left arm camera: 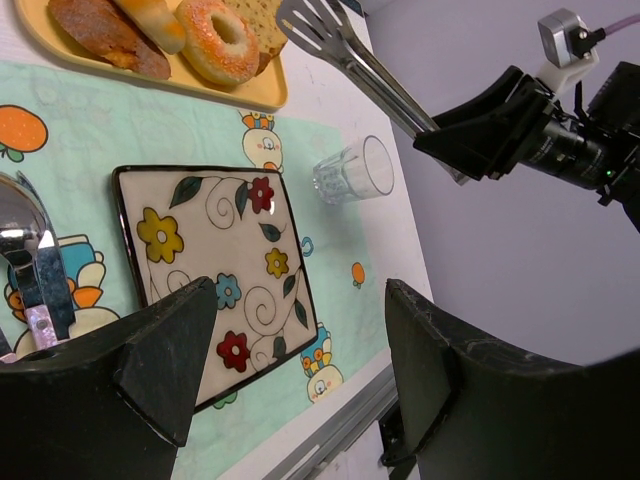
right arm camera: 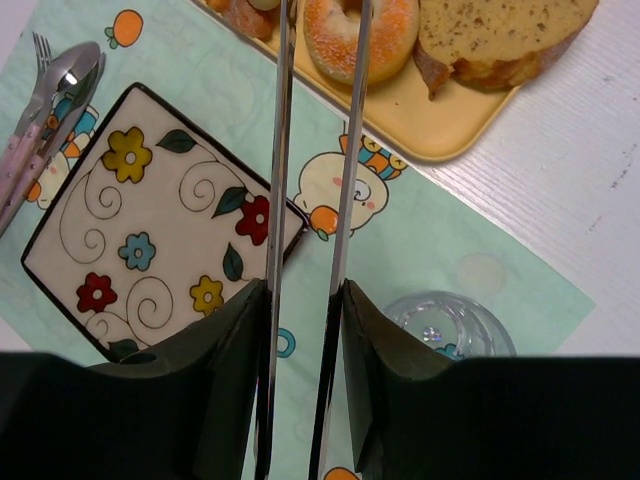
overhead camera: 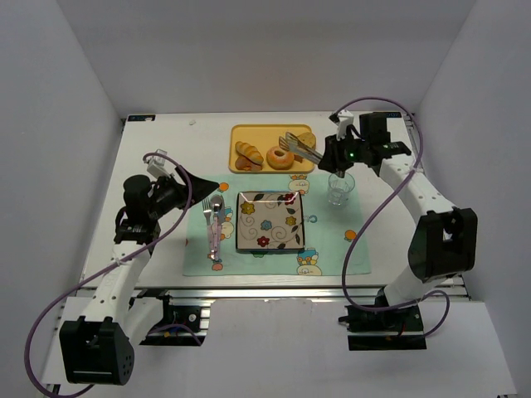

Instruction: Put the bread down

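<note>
The bread, a golden croissant [overhead camera: 248, 154], lies at the left end of the yellow tray [overhead camera: 249, 130]; the left wrist view shows it at the top edge [left arm camera: 150, 18]. My right gripper [overhead camera: 333, 155] [right arm camera: 303, 290] is shut on metal tongs [overhead camera: 300, 147] [right arm camera: 283, 150], whose two arms stay slightly apart. The empty tong tips hover over the tray's right part, above the pinkish donut [overhead camera: 280, 157] [right arm camera: 345, 40] and the speckled bread slice [overhead camera: 306, 138] [right arm camera: 500, 35]. My left gripper [overhead camera: 197, 184] [left arm camera: 300, 290] is open and empty, left of the plate.
A square flowered plate [overhead camera: 270, 220] [left arm camera: 215, 270] [right arm camera: 150, 220] sits on a pale green placemat [overhead camera: 332, 240]. A clear glass [overhead camera: 340, 187] [left arm camera: 350, 172] [right arm camera: 450, 325] stands just below my right gripper. A fork and spoon [overhead camera: 215, 220] [left arm camera: 35, 270] lie left of the plate.
</note>
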{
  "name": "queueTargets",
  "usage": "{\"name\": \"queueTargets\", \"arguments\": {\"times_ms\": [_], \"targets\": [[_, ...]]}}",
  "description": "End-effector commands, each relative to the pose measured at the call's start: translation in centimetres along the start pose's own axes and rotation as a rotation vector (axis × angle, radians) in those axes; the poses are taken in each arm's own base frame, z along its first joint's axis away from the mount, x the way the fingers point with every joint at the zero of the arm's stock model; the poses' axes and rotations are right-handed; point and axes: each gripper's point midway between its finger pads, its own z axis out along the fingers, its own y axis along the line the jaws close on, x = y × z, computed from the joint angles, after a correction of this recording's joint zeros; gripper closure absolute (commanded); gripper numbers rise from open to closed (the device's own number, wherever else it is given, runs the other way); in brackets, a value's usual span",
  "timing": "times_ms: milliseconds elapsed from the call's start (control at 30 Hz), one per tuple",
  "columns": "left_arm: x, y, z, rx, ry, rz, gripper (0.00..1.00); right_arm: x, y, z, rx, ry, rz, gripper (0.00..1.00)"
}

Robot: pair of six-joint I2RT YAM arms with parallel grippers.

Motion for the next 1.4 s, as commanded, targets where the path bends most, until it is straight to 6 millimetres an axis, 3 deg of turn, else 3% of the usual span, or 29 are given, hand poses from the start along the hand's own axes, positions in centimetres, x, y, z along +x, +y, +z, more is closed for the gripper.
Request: {"name": "queueTargets", "arguments": {"times_ms": [0,133,333,633,967,1367], "targets": [[0.0,-0.3,-0.2,0.010,-0.010,0.008,0.22,-4.0,1.8,0.7,-0.040,-0.088,-0.052,0.60],[0.0,-0.3,-0.2,0.009,-0.009,0.007,0.22,-3.9,3.7,2.3,-0.104,-0.076,-0.031,0.59],[0.1,-0.2,-0.2,0.004,-0.010,0.004,0.22,-4.0,5.1,4.5,-0.151,-0.056,-0.027,0.57],[0.0,-0.2,-0.3,0.002,-0.010,0.003,0.22,-4.7,4.5,7.9,-0.140,-0.040,-0.079,0.55],[0.1,0.0,-0.3,0.000,-0.012,0.000,0.22,-4.3,2.9,9.3,-0.094,-0.025,-0.118,0.52],[0.2,-0.1,-0.3,0.000,-0.012,-0.002,0.22,-3.0,3.7,10.8,-0.107,0.009,-0.140,0.51]]}}
